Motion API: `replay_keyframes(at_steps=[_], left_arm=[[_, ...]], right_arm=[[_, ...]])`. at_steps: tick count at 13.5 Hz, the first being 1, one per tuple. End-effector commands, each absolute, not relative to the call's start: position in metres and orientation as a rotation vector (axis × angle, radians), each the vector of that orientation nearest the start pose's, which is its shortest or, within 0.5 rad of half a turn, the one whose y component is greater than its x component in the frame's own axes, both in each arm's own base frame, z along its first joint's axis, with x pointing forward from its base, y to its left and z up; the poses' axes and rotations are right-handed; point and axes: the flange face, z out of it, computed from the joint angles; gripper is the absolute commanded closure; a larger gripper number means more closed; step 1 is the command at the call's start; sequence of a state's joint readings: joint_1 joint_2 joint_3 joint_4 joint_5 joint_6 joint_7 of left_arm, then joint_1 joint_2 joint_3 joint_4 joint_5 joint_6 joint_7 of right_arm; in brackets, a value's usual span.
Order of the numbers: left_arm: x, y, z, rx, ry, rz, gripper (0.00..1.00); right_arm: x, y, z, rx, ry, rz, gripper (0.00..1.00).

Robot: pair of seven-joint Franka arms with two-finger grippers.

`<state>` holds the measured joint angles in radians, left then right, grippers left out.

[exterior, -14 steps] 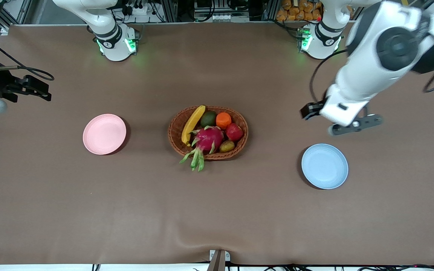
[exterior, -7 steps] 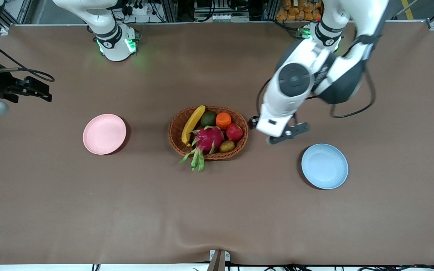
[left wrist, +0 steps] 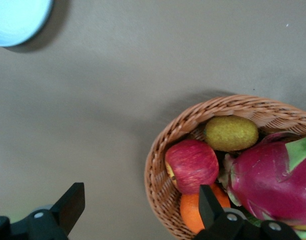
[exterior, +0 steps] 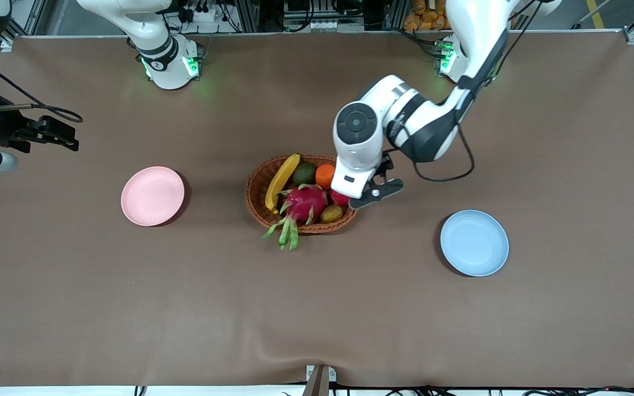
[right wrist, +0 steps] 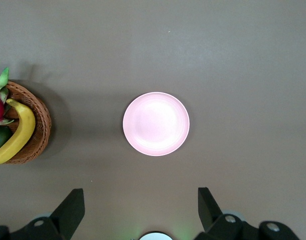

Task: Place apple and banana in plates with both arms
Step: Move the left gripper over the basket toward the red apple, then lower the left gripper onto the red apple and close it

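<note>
Front cam high, faces robots; wrist cams look straight down; all share basket (exterior: 304, 193).

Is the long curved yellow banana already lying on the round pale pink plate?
No, the banana lies in the brown wicker basket, and the pink plate holds nothing.

You have a brown oval wicker basket (exterior: 256, 192) on the brown tablecloth (exterior: 317, 308), directly under the left gripper. In it, the pink dragon fruit (exterior: 303, 202) lies beside that gripper's fingers, green leaves hanging over the rim. The orange fruit (exterior: 325, 175) sits just under it, a green avocado (exterior: 304, 173) alongside, and a yellowish-brown kiwi-like fruit (left wrist: 231, 133) near the rim.
</note>
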<state>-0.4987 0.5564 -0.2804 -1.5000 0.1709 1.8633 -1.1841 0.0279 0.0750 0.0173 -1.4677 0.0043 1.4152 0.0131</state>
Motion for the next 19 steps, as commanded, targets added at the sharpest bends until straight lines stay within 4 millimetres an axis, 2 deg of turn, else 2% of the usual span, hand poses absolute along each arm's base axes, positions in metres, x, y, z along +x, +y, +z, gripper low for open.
replay_keyframes(at_steps=[1,3,6,10,19], left_arm=[[0.518,-0.459,0.320,-2.940,-0.598,0.100,0.00],[0.517,-0.469,0.303,-2.949,-0.623,0.097,0.00],[0.516,-0.486,0.288,-2.950,-0.648,0.102,0.00],[0.516,-0.493,0.273,-2.969,-0.665,0.093,0.00],[0.513,-0.494,0.243,-2.949,-0.639,0.095,0.00]], right_arm=[[0.561,0.026,0.622,-3.137,-0.053,0.195,0.00],[0.561,0.025,0.629,-3.138,-0.048,0.174,0.00],[0.561,0.025,0.629,-3.141,-0.052,0.171,0.00],[0.561,0.026,0.629,-3.140,-0.055,0.171,0.00],[0.561,0.027,0.626,-3.131,-0.035,0.183,0.00]])
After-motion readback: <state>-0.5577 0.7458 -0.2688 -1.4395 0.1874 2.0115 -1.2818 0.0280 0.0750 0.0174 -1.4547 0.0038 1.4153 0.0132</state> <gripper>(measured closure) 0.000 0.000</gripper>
